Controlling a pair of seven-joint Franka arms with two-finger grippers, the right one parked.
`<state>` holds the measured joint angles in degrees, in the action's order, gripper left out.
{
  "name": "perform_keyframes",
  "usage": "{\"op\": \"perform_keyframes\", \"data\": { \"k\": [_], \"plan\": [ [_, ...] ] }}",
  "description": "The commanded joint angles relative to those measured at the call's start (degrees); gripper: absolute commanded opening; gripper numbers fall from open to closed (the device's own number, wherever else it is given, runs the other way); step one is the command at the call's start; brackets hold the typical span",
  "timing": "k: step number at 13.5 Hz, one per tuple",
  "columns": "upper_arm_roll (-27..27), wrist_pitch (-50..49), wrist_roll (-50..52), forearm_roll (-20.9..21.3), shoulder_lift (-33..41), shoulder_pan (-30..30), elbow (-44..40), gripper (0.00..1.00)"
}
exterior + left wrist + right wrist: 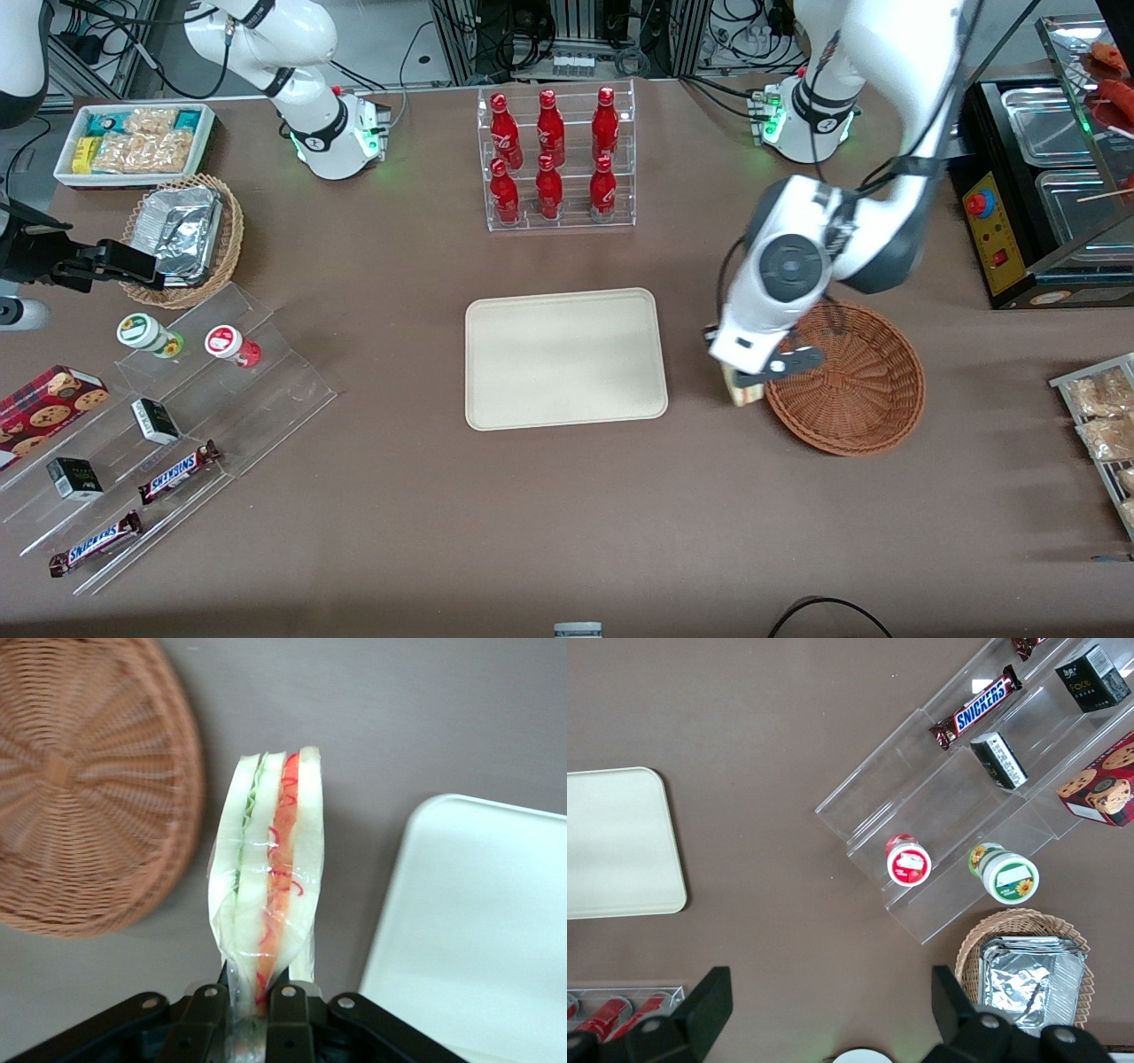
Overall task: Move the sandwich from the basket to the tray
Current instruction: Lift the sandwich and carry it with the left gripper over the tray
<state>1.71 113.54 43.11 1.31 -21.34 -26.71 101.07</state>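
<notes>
Front view: the gripper [751,370] is held above the bare table [567,532], between the tray [565,357] and the basket [849,379], just beside the basket's rim. The sandwich [742,388] is seen under the gripper, mostly hidden by it, outside the basket and not over the tray. The tray is bare. A clear rack of red bottles [554,159] is placed farther from the camera than the tray.

Left wrist view: the sandwich [270,877] is clamped at its narrow end between the fingers [288,1001], which are closed tight on its clear wrap. Pale bread layers with green and red filling are shown edge-on. The sandwich is held over brown table [372,718], with the basket [80,788] to one side and a tray [478,930] corner to the other; neither is touched.

Right wrist view: a tray [616,843] corner, a clear stepped stand [966,806] with snack bars and small cups, and a lighter wicker basket holding a foil container [1028,979] are shown. The gripper and sandwich are not seen here.
</notes>
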Motion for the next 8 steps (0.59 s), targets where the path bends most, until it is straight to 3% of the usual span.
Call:
{"op": "perform_keyframes", "data": {
  "k": [1,5,8],
  "plan": [
    [-0.74,-2.00,0.92,-3.14,-4.92,-3.34,-7.71,0.00],
    [-0.65,-2.00,1.10,-5.87,-11.69,-8.78,-16.06,0.00],
    [-0.83,-2.18,5.13,-5.62,-15.65,-13.10,-21.34,0.00]
  ]
}}
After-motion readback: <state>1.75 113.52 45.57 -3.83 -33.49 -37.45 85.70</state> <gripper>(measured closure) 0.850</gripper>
